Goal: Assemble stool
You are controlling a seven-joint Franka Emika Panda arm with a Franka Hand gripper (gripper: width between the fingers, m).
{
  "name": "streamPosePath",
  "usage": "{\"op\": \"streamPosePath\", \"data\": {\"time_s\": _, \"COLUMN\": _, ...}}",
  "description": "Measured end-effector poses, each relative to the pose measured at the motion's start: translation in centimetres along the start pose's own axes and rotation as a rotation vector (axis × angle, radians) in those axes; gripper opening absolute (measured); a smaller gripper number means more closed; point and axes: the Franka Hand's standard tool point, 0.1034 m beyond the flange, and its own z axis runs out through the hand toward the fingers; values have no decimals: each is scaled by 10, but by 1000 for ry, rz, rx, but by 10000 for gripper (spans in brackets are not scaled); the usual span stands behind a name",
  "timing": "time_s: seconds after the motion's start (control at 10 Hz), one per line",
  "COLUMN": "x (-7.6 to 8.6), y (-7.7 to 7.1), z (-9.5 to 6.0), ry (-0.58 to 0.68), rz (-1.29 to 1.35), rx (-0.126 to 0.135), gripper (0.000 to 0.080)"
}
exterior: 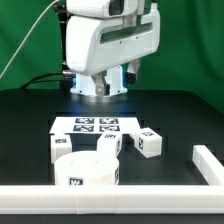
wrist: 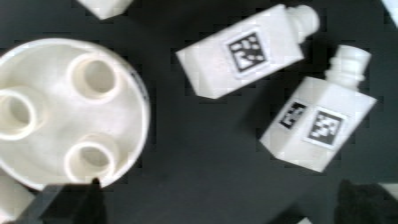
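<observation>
White plastic makes up every part of your stool, and it lies in loose pieces on the black counter (exterior: 30, 110). The seat (exterior: 88, 170) is a thick round disc lying flat, with a black-and-white square tag on its side wall. From the wrist view you see a raised rim around its top face and three round sockets sunk into it, all empty.

Take the seat as your landmark. Behind it, beyond the legs, lies the marker board (exterior: 88, 125), flat on the counter. The left leg (exterior: 62, 147) sits behind the seat toward the exterior view's left. The middle leg (exterior: 108, 147) is close behind the seat. The right leg (exterior: 148, 143) rests apart from it toward the exterior view's right. A long white rail (exterior: 150, 198) runs in front of the seat and turns back along the exterior view's right. The arm (exterior: 105, 45) rises well behind the seat, beyond the marker board.

The wrist view shows you two legs close up, both lying on their sides and touching neither the seat nor each other. The nearer leg (wrist: 249, 55) and the farther leg (wrist: 324, 115) are short blocks. Each has a square tag facing up and a narrower peg at one end.

Your fingers (wrist: 71, 200) are spread wide with nothing between them, hanging above the counter beside the seat.
</observation>
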Motion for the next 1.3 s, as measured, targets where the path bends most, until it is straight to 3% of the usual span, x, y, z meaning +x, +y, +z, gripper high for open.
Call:
{"op": "streamPosePath", "data": {"time_s": 0.1, "x": -1, "y": 4, "z": 8, "ry": 2, "rz": -61, "rx": 2, "gripper": 650}}
{"op": "streamPosePath", "data": {"time_s": 0.5, "x": -2, "y": 3, "z": 10, "ry": -1, "rz": -50, "rx": 5, "gripper": 650}}
{"op": "streamPosePath", "data": {"time_s": 0.6, "x": -7, "y": 9, "z": 21, "ry": 24, "rz": -124, "rx": -14, "gripper": 650}}
{"op": "streamPosePath", "data": {"time_s": 0.8, "x": -10, "y": 27, "z": 37, "ry": 78, "rz": -206, "rx": -94, "gripper": 650}}
{"op": "streamPosePath", "data": {"time_s": 0.9, "x": -10, "y": 32, "z": 44, "ry": 76, "rz": -211, "rx": -91, "gripper": 650}}
{"op": "streamPosePath", "data": {"time_s": 1.3, "x": -10, "y": 31, "z": 45, "ry": 75, "rz": -212, "rx": -89, "gripper": 650}}
